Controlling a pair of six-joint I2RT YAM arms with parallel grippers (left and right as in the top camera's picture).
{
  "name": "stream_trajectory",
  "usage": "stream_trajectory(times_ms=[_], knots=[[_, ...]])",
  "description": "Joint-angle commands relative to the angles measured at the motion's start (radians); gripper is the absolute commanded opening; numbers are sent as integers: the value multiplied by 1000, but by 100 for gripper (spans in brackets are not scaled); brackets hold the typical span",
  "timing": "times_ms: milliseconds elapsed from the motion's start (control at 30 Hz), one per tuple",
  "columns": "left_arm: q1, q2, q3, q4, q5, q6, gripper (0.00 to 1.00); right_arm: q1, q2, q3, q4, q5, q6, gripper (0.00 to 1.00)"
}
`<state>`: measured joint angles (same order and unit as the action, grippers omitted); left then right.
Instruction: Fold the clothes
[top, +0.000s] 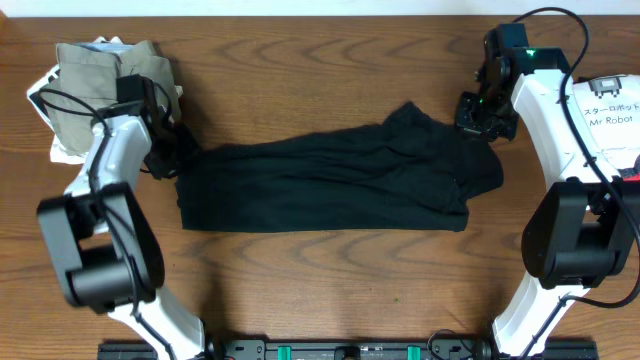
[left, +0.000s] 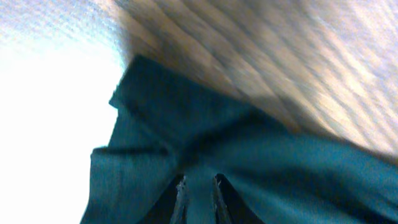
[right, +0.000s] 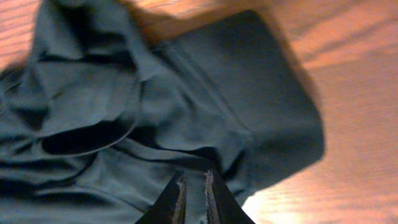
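**A:** Where was the shirt?

**B:** From overhead, the shirt (top: 320, 185) lay as a long dark band across the middle of the table (top: 330, 60). It was narrow at the left and bunched wider toward the upper right.

**A:** And the other clothes?

**B:** Only the overhead view showed them. A khaki pile (top: 105, 70) sat in the upper left corner on a white garment (top: 40, 100), whose edge stuck out at the left. A white box (top: 612, 110) was at the right edge.

**A:** The left gripper?

**B:** Overhead, the left gripper (top: 172, 158) met the band's left end, its tips lost against the black. The left wrist view, though blurred, told more. The fingers (left: 180, 199) stood close at the bottom centre, cloth rose between them and creases ran toward them, so it was pinching the shirt.

**A:** The right one?

**B:** Overhead, the right gripper (top: 487, 125) was at the shirt's upper right corner. Its wrist view showed the fingers (right: 208, 193) with a narrow slit between them over rumpled cloth. I couldn't tell whether any cloth was caught in the slit.
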<state>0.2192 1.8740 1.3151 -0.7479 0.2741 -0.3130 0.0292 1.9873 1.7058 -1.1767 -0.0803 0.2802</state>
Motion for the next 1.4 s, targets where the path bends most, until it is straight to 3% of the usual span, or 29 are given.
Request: stream_trajectory(times_ms=[0, 100, 367, 800, 1367], knots=[[-3, -56, 16, -43, 130, 13, 17, -2, 10, -12, 13, -68, -87, 10], [-41, -58, 14, -113, 266, 14, 16, -1, 32, -14, 26, -83, -103, 9], [-259, -57, -15, -147, 264, 37, 12, 8, 130, -14, 51, -101, -103, 4], [-498, -14, -55, 20, 264, -128, 11, 36, 192, -15, 119, -145, -102, 9], [-608, 122, -56, 84, 256, -175, 10, 26, 224, -15, 166, -2, -91, 8]])
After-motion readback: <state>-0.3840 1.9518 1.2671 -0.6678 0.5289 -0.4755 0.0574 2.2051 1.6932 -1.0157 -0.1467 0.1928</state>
